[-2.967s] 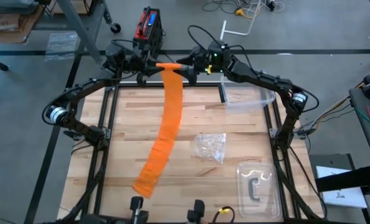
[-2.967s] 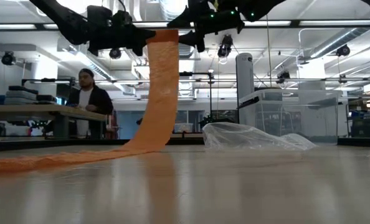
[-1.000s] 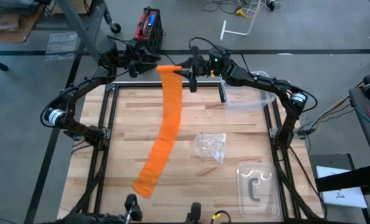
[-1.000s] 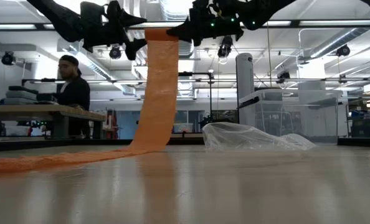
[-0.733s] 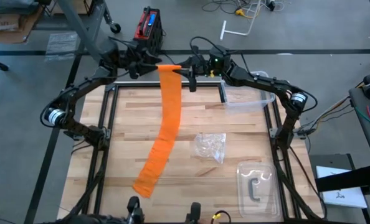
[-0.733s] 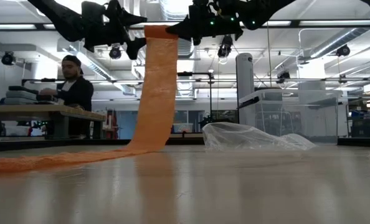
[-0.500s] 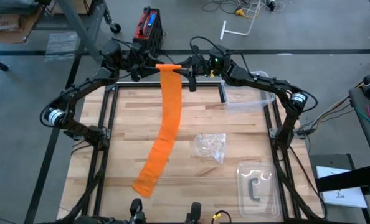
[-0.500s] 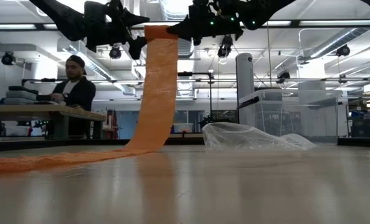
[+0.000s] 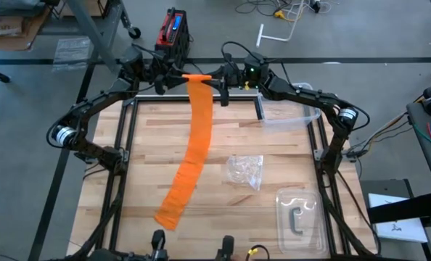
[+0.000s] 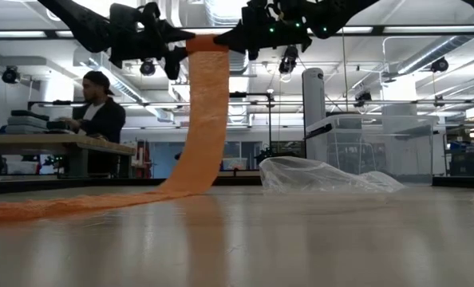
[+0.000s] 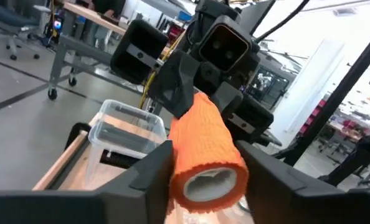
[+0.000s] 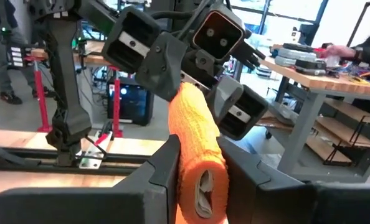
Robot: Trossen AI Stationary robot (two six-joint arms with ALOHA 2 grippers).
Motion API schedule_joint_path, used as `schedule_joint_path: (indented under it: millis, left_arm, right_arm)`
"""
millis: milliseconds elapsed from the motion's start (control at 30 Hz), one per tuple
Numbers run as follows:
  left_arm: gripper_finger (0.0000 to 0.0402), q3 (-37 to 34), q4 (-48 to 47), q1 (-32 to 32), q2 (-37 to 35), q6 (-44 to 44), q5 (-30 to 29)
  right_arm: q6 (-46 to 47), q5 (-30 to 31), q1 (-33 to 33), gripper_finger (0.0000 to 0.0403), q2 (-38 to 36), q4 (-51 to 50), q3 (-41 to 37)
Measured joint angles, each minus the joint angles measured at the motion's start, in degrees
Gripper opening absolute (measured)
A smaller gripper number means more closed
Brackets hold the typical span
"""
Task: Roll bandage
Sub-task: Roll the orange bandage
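Observation:
The bandage is a bright orange strip whose far end is wound into a small roll (image 9: 196,77) held level in the air above the table's far edge. From the roll the strip (image 10: 201,119) hangs down; its lower part (image 9: 190,156) lies flat on the wood and runs to the near left. My left gripper (image 9: 178,76) stands at the roll's left end and my right gripper (image 9: 214,78) at its right end, the right shut on it, the left still closing. The two grippers face each other. My left gripper is closing its two fingers on the roll's left end (image 11: 185,162), on the outer wraps on either side of the hollow core. The fingers come level from the table's left, along the roll's axis. The roll is lifted clear and level. My right gripper pinches the roll's right end (image 12: 188,162) between its two fingers, flattening it a little. The fingers come level from the table's right, along the roll's axis. The strip hangs slack below the roll, with its lower part on the table.
A crumpled clear wrapper (image 9: 246,171) lies right of the strip. A clear plastic box (image 9: 288,116) stands at the far right and a clear tray (image 9: 300,217) with a dark piece at the near right. A person (image 10: 101,112) sits at a bench beyond the table.
My left gripper, wide open beside the roll's left end a second ago, is closing its fingers on that end. The roll and the hanging strip have stayed where they were.

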Motion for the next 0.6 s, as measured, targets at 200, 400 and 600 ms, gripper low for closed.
schedule_joint_path:
  millis: [200, 400, 600]
  left_arm:
    - [0.0086, 0.0, -0.1, 0.0, 0.0, 3.4, -1.8]
    - [0.0076, 0.0, 0.2, 0.0, 0.0, 7.3, -1.9]
    - [0.0075, 0.0, 0.3, -0.1, 0.0, 13.0, -1.6]
  right_arm:
    - [9.3, 1.5, 0.0, 0.0086, 0.0, -1.2, 0.0]
    - [21.6, -1.2, -0.2, 0.0144, 0.0, -1.4, 0.1]
    - [31.1, -4.6, -0.8, 0.0228, 0.0, -2.0, 1.7]
